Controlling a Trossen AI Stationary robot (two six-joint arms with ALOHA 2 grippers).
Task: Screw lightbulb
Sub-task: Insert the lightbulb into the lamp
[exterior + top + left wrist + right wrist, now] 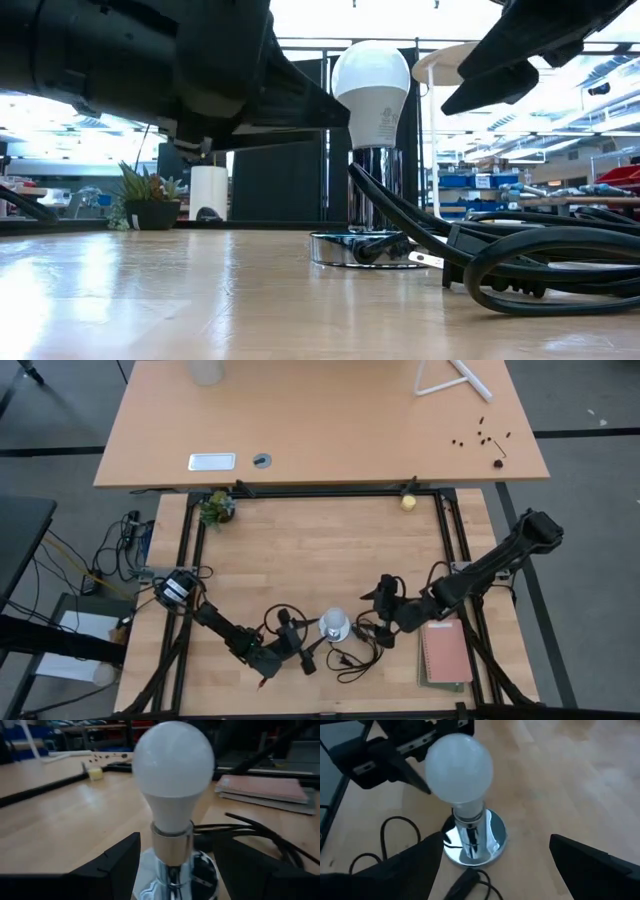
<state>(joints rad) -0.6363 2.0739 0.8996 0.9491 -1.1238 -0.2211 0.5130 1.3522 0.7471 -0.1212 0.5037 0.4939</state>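
Both hands — left hand [300, 650], right hand [378, 610] (open) — flank upright lightbulb [335, 624], clear gaps

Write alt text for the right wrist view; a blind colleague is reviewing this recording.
A white lightbulb stands upright in a shiny round socket base on a wooden table, with nothing gripping it. The right pincer is open in the foreground, the left pincer sits just beyond the bulb, and a black cord loops alongside.

lightbulb [335, 622]: I see it upright in the socket [334, 631]
left gripper [300, 650]: left of it
right gripper [383, 612]: right of it
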